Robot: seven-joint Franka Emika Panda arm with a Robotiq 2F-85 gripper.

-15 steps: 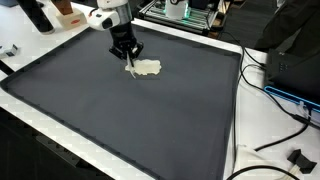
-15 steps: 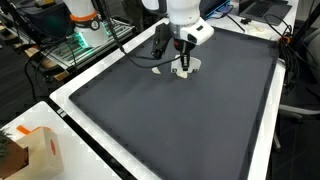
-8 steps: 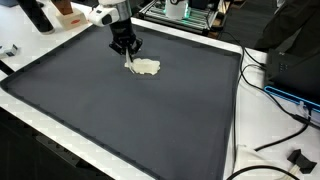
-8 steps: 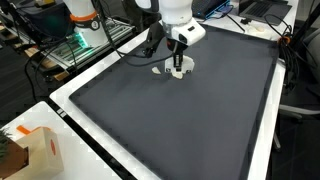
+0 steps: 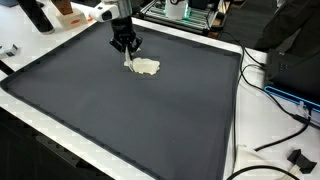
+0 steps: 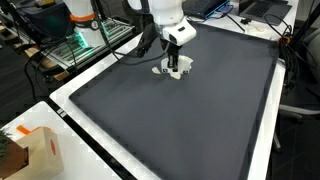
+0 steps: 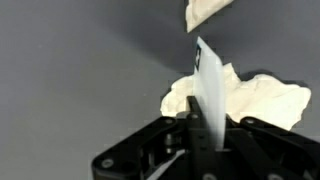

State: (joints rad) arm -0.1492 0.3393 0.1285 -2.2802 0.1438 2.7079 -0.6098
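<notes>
Where the end effector [image 5: 128, 57] clamps a white scraper, the cream dough [image 5: 149, 68] lies just beneath.

Exterior view: black gripper [image 5: 128, 57] over far part of dark mat [image 5: 130, 115], fingers pinching white scraper over flattened cream dough [image 5: 148, 68]. Dough lies flat on mat. White table rim [image 5: 245, 110] borders mat; black cables [image 5: 285, 105] lie beside rim.
</notes>
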